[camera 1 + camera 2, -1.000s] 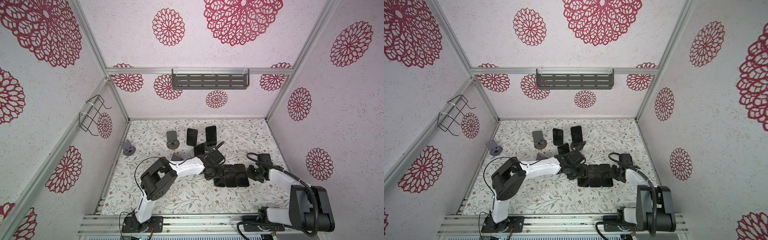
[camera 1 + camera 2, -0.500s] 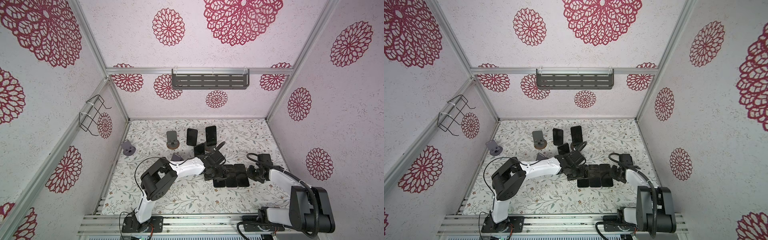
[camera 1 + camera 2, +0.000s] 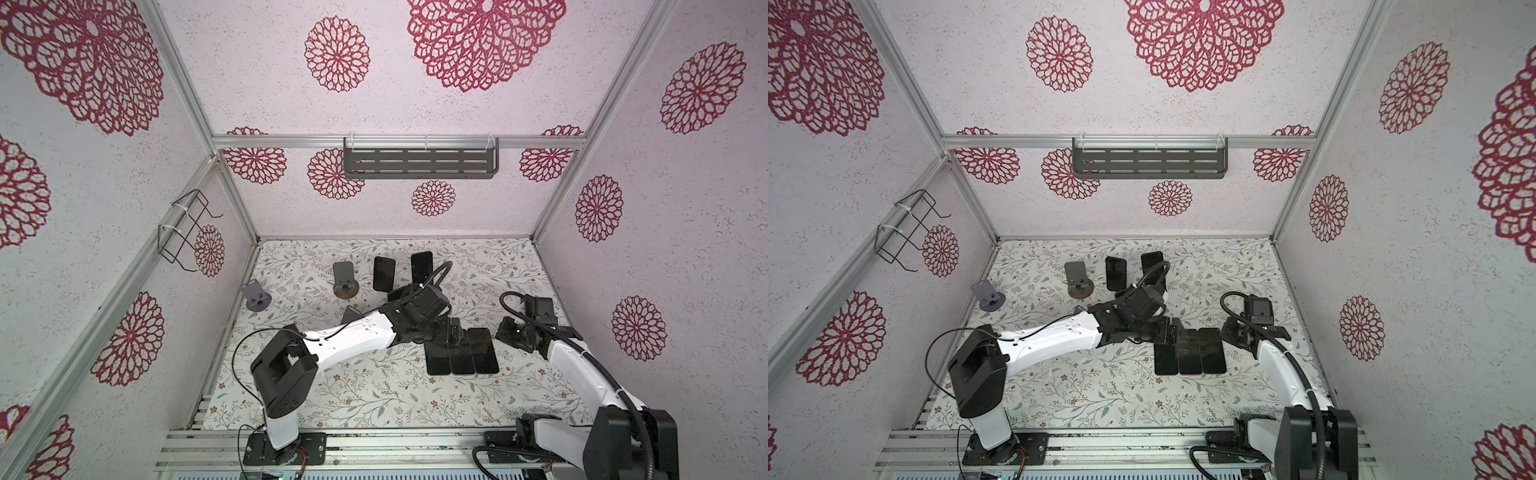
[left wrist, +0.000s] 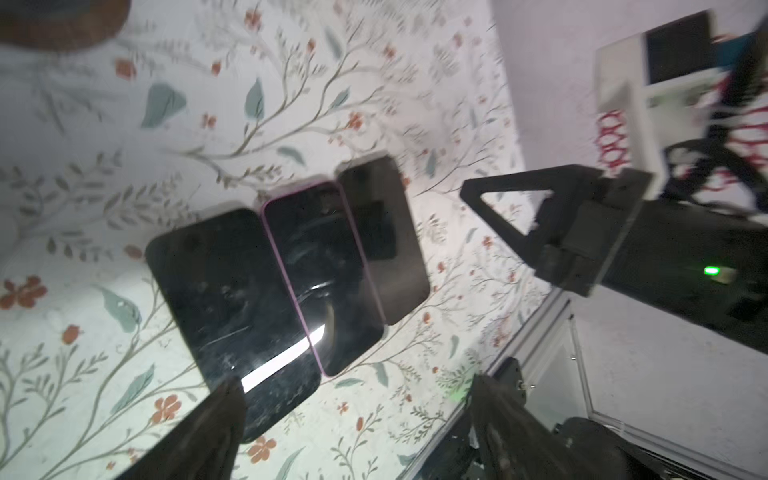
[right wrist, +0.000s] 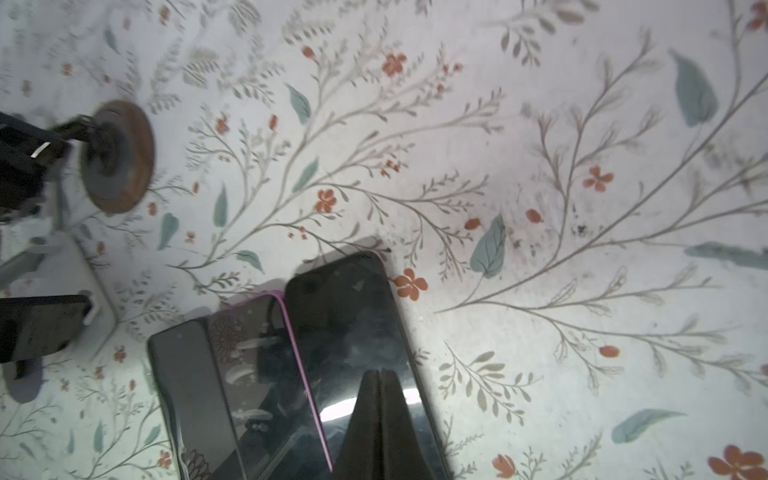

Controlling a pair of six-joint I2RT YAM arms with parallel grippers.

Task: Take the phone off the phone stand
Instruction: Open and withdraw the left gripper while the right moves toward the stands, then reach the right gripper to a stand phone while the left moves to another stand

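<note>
Three dark phones (image 3: 461, 351) lie flat side by side on the floral mat; the middle one (image 4: 324, 274) has a pink rim. My left gripper (image 3: 454, 332) hangs open over the row's far end, and its fingers (image 4: 216, 432) are well above the phones with nothing between them. My right gripper (image 5: 379, 374) is shut and empty, its tip over the outer phone (image 5: 353, 332). Two more phones (image 3: 383, 273) (image 3: 421, 266) lean upright on stands at the back. A third (image 3: 397, 295) is mostly hidden behind the left arm.
An empty phone stand with a round brown base (image 3: 344, 286) stands at the back left, and a grey empty stand (image 3: 255, 295) stands near the left wall. Another grey stand (image 3: 352, 313) shows beside the left arm. A metal shelf (image 3: 419, 164) hangs on the back wall.
My left gripper's jaws have spread wider and drawn slightly back from the row of flat phones. The right arm has risen.
</note>
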